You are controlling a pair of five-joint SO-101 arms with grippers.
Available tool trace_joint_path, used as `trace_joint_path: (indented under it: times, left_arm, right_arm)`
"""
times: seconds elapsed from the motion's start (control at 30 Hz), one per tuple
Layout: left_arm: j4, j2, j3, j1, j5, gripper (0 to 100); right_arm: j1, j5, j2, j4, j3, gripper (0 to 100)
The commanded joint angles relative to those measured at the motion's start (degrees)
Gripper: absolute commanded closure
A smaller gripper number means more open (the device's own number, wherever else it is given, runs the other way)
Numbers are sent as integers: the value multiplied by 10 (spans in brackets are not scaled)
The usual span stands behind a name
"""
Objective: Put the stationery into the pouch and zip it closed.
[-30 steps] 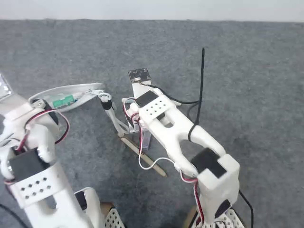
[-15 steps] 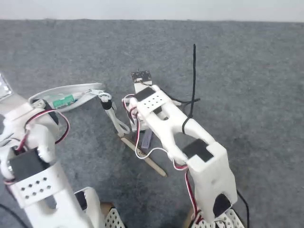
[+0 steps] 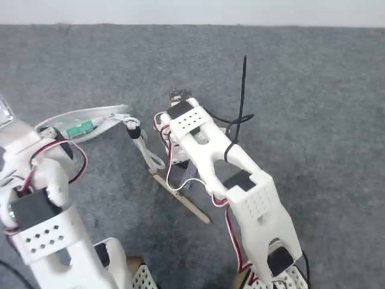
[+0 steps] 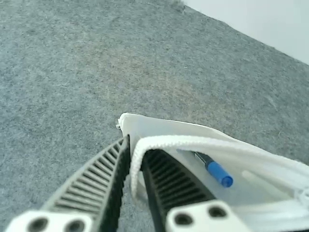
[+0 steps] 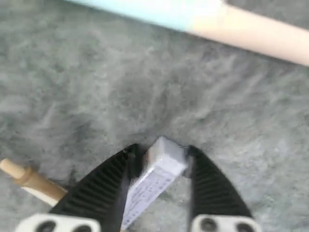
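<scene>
The white pouch (image 3: 90, 120) lies open at the left, with a green item (image 3: 80, 127) in its mouth. My left gripper (image 4: 133, 145) is shut on the pouch (image 4: 193, 145) rim, and a blue pen (image 4: 215, 171) lies inside. In the middle of the mat, my right gripper (image 5: 159, 147) points down, closing on a small grey-white eraser (image 5: 154, 179) that touches the mat. A wooden stick (image 3: 180, 195) lies just beside it; its end (image 5: 29, 181) is close to one finger. The pouch's white strap lies between the pouch and the right arm.
Grey felt mat (image 3: 313, 90) covers the table, with open room to the right and at the back. A black cable (image 3: 242, 90) stands up from the right arm. A pale pen's barrel (image 5: 193, 14) lies just beyond the right gripper.
The right arm has drawn in and tipped its gripper down over the eraser near the wooden stick. The left arm and pouch have stayed still.
</scene>
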Motion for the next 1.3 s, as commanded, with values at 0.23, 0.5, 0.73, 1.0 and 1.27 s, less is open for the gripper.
trace_joint_path:
  times: [0.23,0.5,0.73,1.0,1.27]
  left_arm:
    - [-23,-1,-7,0,10,987]
    - [-23,-1,-7,0,10,987]
    - [-23,-1,-7,0,9,987]
    - [-23,-1,-7,1,9,987]
    - [-23,-1,-7,2,9,987]
  right_arm:
    - [0,27,-29,36,-47,993]
    - [-1,27,-113,69,-47,993]
    - [-1,27,-172,92,-47,993]
    - [-1,27,-284,155,-47,993]
    - [3,27,-330,172,-43,993]
